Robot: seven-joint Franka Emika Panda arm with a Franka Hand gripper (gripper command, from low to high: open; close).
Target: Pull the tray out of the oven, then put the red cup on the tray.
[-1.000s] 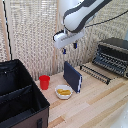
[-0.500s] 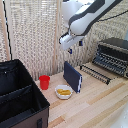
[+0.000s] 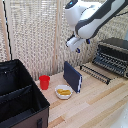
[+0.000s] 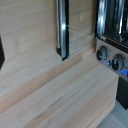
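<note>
Tray (image 3: 95,73): not seen on tabletop (image 3: 100,107).
Red cup (image 3: 44,82): untouched, at open oven door's 9 o'clock (placing remains).
Fingers (image 3: 78,48): aloft, open.

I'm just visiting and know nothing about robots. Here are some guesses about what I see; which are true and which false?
1. The red cup stands on the wooden table. True.
2. The red cup is held in the tool. False: the tool hangs in the air above the table, apart from the cup.
3. The white bowl holds yellow pieces. True.
4. The red cup sits on the tray. False: the cup is beside the black case, and what lies in front of the oven is its open door.
5. The dark-blue panel lies flat. False: it stands upright by the bowl.
</note>
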